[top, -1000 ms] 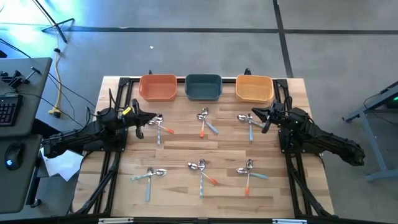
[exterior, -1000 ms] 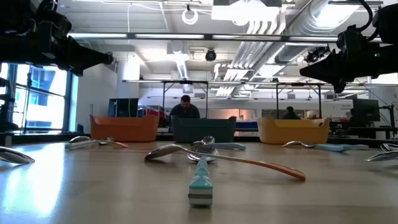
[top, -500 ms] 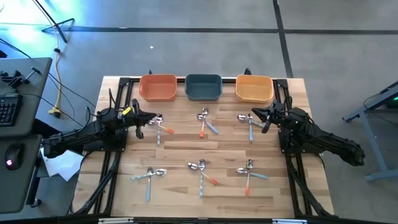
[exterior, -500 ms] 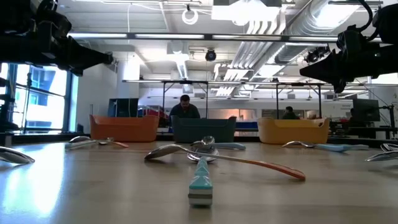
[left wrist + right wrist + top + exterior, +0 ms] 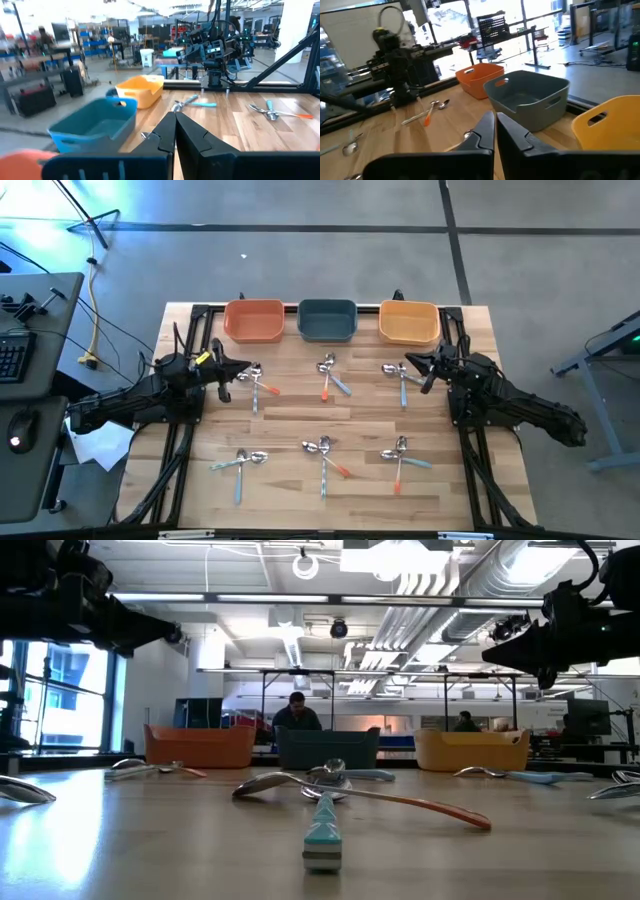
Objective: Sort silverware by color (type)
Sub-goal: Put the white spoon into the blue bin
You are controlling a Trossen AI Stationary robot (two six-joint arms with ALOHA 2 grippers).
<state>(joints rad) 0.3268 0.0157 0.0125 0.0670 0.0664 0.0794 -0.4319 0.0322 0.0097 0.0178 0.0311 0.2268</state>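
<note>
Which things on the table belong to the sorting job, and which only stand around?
For the job:
- six clusters of small metal spoons, handles orange, light blue or silver
- orange bowl, teal bowl, yellow bowl

Only around:
- keyboard and mouse on the side desk

Overhead looks straight down; low looks level; both share the table [image 5: 300, 405]

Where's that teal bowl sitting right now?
Seen from above, the teal bowl sits at the table's far edge, in the middle of a row, with the orange bowl on its left and the yellow bowl on its right.
</note>
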